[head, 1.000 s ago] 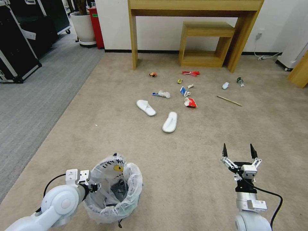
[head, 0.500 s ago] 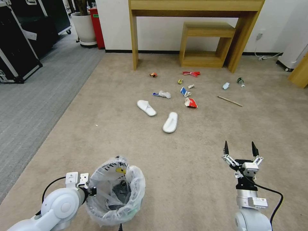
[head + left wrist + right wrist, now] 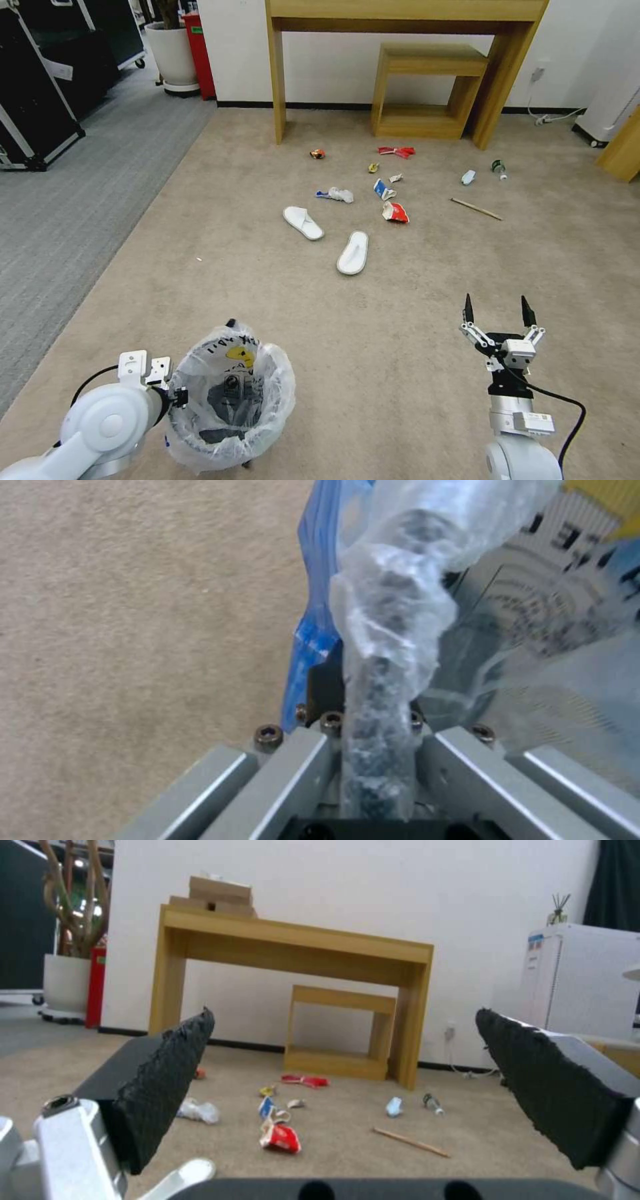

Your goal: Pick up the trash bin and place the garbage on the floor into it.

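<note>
Clamped on the bag-covered rim of the trash bin (image 3: pixel 230 400), our left gripper (image 3: pixel 179 396) held it at the near left of the floor (image 3: pixel 413 280); in our left wrist view the fingers (image 3: pixel 293 775) pinched the crinkled liner and dark rim (image 3: pixel 383 680) between them, with bare carpet (image 3: pixel 133 630) alongside. Our right gripper (image 3: pixel 499 312) hovered spread wide and holding nothing over the near right of the carpet, its two black pads (image 3: pixel 167 1080) well apart in the right wrist view.

We had a broad stretch of bare beige carpet between both grippers and the litter. Along the left ran the grey striped carpet (image 3: pixel 73 200); at the far edge stood the wooden table (image 3: pixel 407 20) with a low wooden stool (image 3: pixel 427 90) under it against the white wall.

We saw the garbage scattered in the far middle of the floor, well apart from both grippers. Largest were two white slippers (image 3: pixel 303 223) (image 3: pixel 353 253), nearest to us. Beyond them lay a red and white carton (image 3: pixel 395 213), crumpled white paper (image 3: pixel 340 195), a blue and white carton (image 3: pixel 382 190) and a red wrapper (image 3: pixel 396 151). Off to the right lay a wooden stick (image 3: pixel 476 209), a small pale packet (image 3: pixel 469 177) and a green-label bottle (image 3: pixel 498 167). An orange packet (image 3: pixel 317 154) sat near the table's left leg.
</note>
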{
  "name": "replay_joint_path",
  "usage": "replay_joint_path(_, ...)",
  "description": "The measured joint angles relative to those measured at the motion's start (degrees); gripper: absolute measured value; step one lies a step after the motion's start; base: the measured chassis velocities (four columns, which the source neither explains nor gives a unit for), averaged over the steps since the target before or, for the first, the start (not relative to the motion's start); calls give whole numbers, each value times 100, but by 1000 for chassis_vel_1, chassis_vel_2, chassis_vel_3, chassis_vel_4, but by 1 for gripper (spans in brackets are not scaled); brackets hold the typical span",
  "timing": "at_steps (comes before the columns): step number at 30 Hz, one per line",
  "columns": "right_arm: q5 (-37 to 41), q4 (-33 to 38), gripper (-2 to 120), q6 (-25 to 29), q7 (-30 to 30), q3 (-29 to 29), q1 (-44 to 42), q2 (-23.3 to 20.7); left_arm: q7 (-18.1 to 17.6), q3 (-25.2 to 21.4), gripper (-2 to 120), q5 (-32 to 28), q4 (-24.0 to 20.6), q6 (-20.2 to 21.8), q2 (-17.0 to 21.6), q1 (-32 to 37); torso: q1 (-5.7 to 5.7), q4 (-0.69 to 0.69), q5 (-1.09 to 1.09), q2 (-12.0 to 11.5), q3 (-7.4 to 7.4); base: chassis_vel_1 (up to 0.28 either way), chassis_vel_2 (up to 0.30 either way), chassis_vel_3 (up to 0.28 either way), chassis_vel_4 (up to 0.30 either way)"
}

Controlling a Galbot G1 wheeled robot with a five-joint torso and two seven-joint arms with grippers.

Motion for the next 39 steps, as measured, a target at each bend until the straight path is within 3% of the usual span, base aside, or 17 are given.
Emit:
replay_joint_path(3, -24, 14, 100, 6, 1, -30, -8, 29, -183, -188, 0, -324, -134, -3, 18, -19, 0, 0, 1, 0, 0, 0, 0, 0, 0)
replay_joint_path(6, -77, 62, 100, 10, -4, -70, -30, 80, -406, -460, 0, -947, -331, -7, 220, -179, 0, 0, 1, 1, 0, 0, 0, 0, 0)
replay_joint_path(9, -93, 101, 100, 11, -28, -75, -47, 104, -538, -574, 0, -1201, -393, -16, 429, -238, 0, -1, 2, 2, 0, 0, 0, 0, 0)
replay_joint_path(24, -130, 318, 100, 134, -208, 33, -220, 193, -756, -744, 0, -1844, -326, -29, 792, -348, -1, -1, 1, 2, -1, 0, 0, 0, 0)
replay_joint_path(39, -304, 449, 100, 283, -322, 51, -459, 339, -934, -1054, 0, -2220, -593, -30, 682, -236, -1, 0, 2, 2, -1, 0, 0, 0, 0)
